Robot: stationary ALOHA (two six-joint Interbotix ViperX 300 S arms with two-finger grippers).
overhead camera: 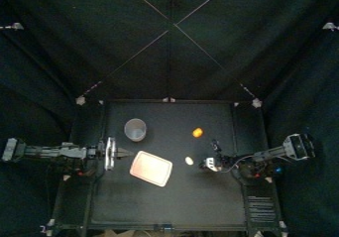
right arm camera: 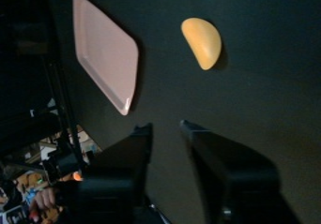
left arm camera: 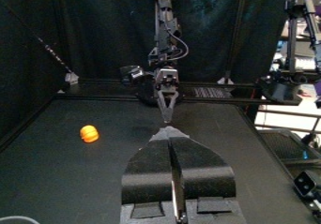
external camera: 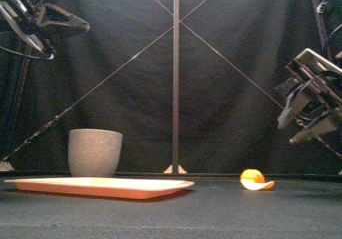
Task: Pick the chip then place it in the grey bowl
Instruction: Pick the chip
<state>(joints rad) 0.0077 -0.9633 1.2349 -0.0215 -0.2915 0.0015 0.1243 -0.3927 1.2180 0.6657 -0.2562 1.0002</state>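
Holding my left jaws clenched and empty above the counter's (overhead camera: 185, 196) left side, I am seeing the cup (overhead camera: 137, 130) standing behind the tray (overhead camera: 153, 168). The chip (overhead camera: 189, 161) is lying on the counter just right of the tray, an orange toy (overhead camera: 199, 132) behind it. My right jaws are hanging released, near the chip.

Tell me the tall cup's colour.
The cup is grey; the front view shows it best.

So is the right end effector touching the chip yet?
Apart. The right wrist view shows the right end effector with its jaws open, short of the chip, with bare black table between them.
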